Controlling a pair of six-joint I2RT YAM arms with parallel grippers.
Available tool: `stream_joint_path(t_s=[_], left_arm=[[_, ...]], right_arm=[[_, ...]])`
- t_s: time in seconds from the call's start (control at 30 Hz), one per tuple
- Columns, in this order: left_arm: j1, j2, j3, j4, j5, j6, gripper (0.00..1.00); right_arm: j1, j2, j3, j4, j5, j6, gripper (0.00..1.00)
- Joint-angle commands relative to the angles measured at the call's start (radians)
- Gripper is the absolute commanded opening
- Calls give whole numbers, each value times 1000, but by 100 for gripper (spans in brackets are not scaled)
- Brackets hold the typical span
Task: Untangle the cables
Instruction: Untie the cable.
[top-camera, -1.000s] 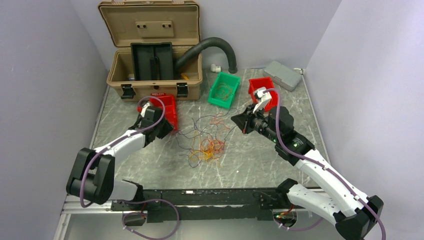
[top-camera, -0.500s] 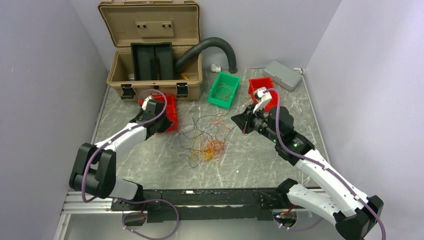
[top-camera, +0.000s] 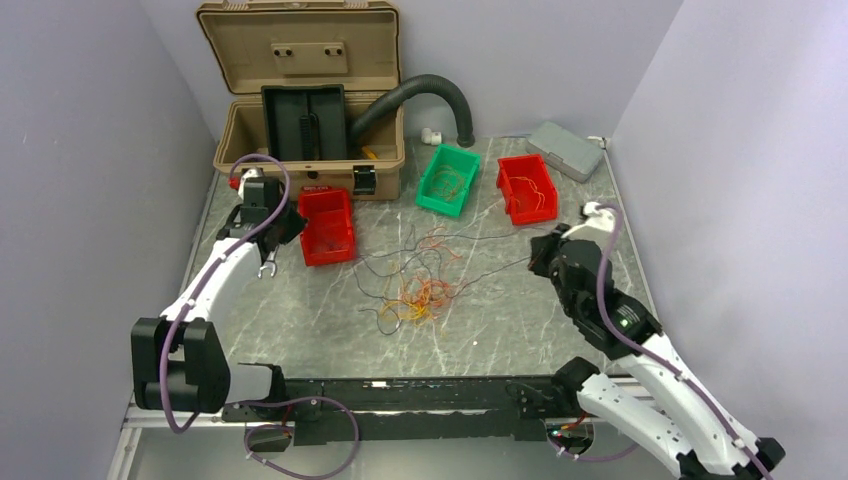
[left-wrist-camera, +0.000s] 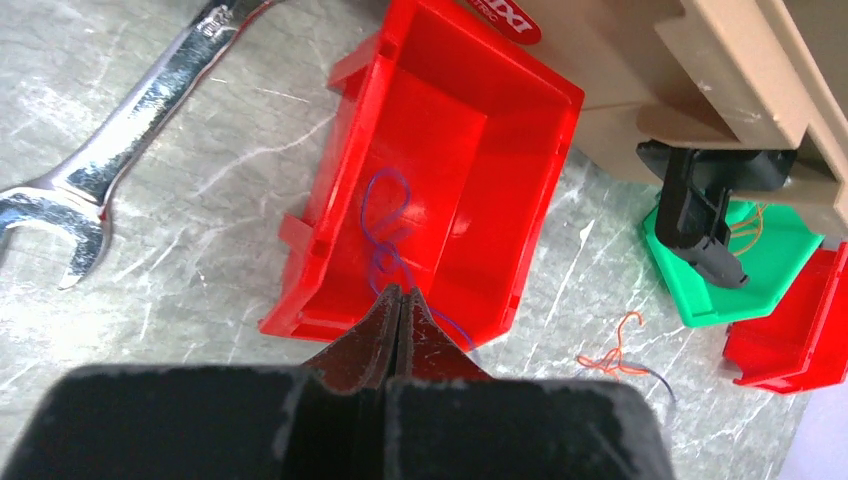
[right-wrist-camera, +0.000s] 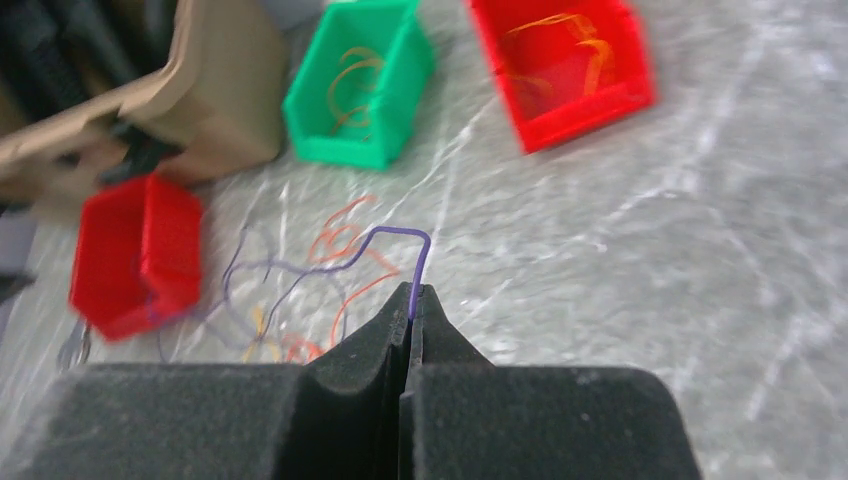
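Observation:
The cables (top-camera: 418, 292) lie in a loose orange, yellow and dark tangle mid-table. My right gripper (top-camera: 538, 258) (right-wrist-camera: 410, 290) is shut on one thin purple cable (right-wrist-camera: 395, 232), which runs in a bend from the jaw tips leftward to the tangle (right-wrist-camera: 300, 300). My left gripper (top-camera: 288, 228) (left-wrist-camera: 400, 293) is shut, above the left edge of the left red bin (top-camera: 327, 226) (left-wrist-camera: 440, 180). A blue-purple cable (left-wrist-camera: 385, 215) lies looped in that bin and trails over its rim behind the fingertips; I see nothing pinched between them.
A steel wrench (top-camera: 268, 266) (left-wrist-camera: 120, 130) lies left of the left red bin. A green bin (top-camera: 449, 180) and a second red bin (top-camera: 527, 188) hold orange strands. The open tan case (top-camera: 300, 110), black hose (top-camera: 430, 90) and grey box (top-camera: 565, 150) stand at the back.
My left gripper closed and drew back left from the red bin. My right arm swung right, pulling the purple cable out from the tangle.

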Motion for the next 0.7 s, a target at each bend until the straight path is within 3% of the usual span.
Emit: stream_joint_path(t_s=[0.0, 0.13, 0.3, 0.5, 0.57, 0.6, 0.67], left_arm=[[60, 0, 33, -2, 51, 13, 0], [87, 16, 46, 1, 57, 6, 0], [87, 37, 86, -21, 41, 6, 0], [97, 55, 120, -15, 122, 48, 0], [57, 50, 111, -19, 135, 75, 11], [35, 45, 105, -21, 142, 87, 22], [-20, 34, 83, -14, 159, 98, 55]], right_arm=[[-4, -94, 19, -149, 375, 141, 0], [-7, -115, 66, -226, 485, 150, 0], [-6, -126, 78, -239, 499, 136, 0], [-7, -133, 37, -142, 366, 63, 0], [-7, -118, 25, -103, 293, 41, 0], [-7, -107, 25, -92, 269, 45, 0], [-7, -81, 27, -75, 231, 46, 0]])
